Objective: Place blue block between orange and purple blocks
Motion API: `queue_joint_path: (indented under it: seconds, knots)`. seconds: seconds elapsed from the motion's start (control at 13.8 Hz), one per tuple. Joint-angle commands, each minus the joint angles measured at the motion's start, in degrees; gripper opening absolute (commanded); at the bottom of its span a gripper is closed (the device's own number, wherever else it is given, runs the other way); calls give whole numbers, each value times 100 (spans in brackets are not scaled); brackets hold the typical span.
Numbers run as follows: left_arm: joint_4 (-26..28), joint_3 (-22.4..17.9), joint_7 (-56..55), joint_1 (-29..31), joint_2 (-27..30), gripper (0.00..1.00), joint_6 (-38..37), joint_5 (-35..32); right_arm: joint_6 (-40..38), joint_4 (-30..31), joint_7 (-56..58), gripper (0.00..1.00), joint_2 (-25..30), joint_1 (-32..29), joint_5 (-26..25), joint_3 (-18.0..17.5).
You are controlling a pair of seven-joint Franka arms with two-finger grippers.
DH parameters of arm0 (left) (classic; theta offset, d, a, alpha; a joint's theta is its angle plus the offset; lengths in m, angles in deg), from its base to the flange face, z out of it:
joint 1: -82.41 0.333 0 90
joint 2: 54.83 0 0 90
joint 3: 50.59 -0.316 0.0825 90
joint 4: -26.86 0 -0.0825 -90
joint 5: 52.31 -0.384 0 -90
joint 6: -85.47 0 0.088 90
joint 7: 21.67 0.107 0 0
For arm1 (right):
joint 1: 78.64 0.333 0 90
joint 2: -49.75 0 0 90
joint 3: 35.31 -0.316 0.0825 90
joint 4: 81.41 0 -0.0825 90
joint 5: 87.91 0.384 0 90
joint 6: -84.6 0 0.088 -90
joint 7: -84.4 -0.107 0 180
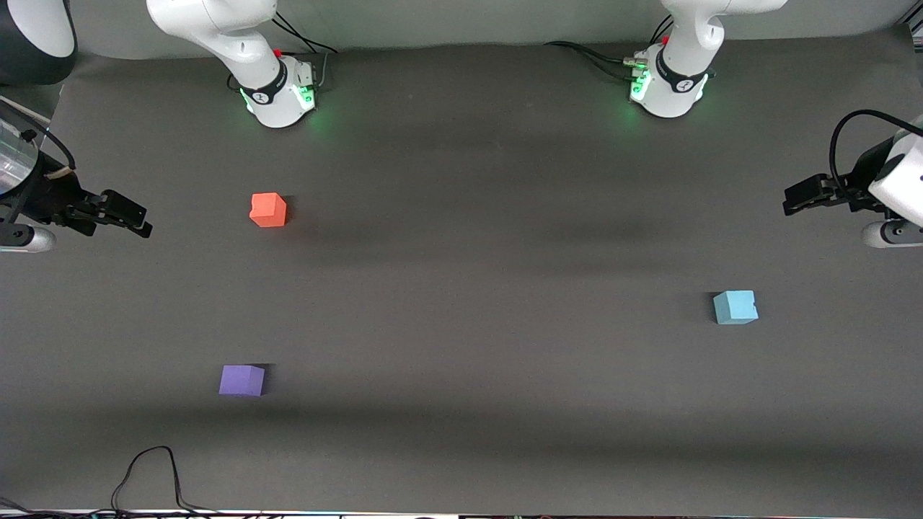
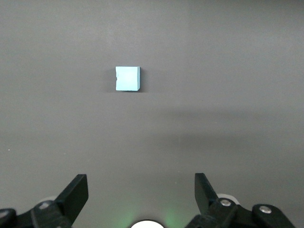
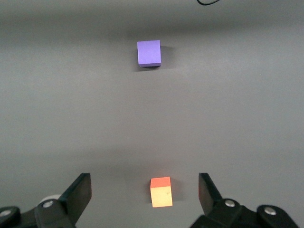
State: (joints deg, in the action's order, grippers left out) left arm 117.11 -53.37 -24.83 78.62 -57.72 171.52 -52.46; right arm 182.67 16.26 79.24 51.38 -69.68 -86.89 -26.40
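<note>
The light blue block (image 1: pixel 735 307) lies on the grey table toward the left arm's end; it also shows in the left wrist view (image 2: pixel 128 78). The orange block (image 1: pixel 268 210) and the purple block (image 1: pixel 241 380) lie toward the right arm's end, the purple one nearer the front camera; both show in the right wrist view, orange (image 3: pixel 161 192) and purple (image 3: pixel 149 52). My left gripper (image 1: pixel 793 199) (image 2: pixel 141 184) is open and empty, up over the left arm's end. My right gripper (image 1: pixel 140 220) (image 3: pixel 145 184) is open and empty, up over the right arm's end.
A black cable (image 1: pixel 148 472) loops onto the table at the edge nearest the front camera, near the purple block. The two arm bases (image 1: pixel 277 94) (image 1: pixel 667 86) stand along the farthest edge. A dark rounded part of my right arm shows over the table's corner.
</note>
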Motion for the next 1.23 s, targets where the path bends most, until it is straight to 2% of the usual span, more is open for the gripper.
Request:
queue_joint_path:
  seconds: [0.0,0.29,0.36,0.58,0.87,1.01,1.16]
  knots:
    - [-51,49,88,71,8,100,-98,68,-33,-82,-38,100,-39,35,83,32]
    - [10,32,192,88,-1,100,-124,59,-6,-169,-38,100,-57,79,83,24]
    - [28,5,619,106,-1,100,-124,42,-6,-169,-38,100,-66,87,83,24]
    - [623,-65,1150,360,419,100,60,-28,-6,-169,-46,100,-66,79,92,32]
    - [950,-83,1380,581,650,100,218,-90,2,-169,-46,100,-75,79,92,32]
    - [1379,-65,1353,554,737,100,603,-90,2,-213,-46,100,-92,79,83,32]
    - [2020,-48,1292,528,790,100,1323,-99,2,-222,-46,100,-101,79,92,32]
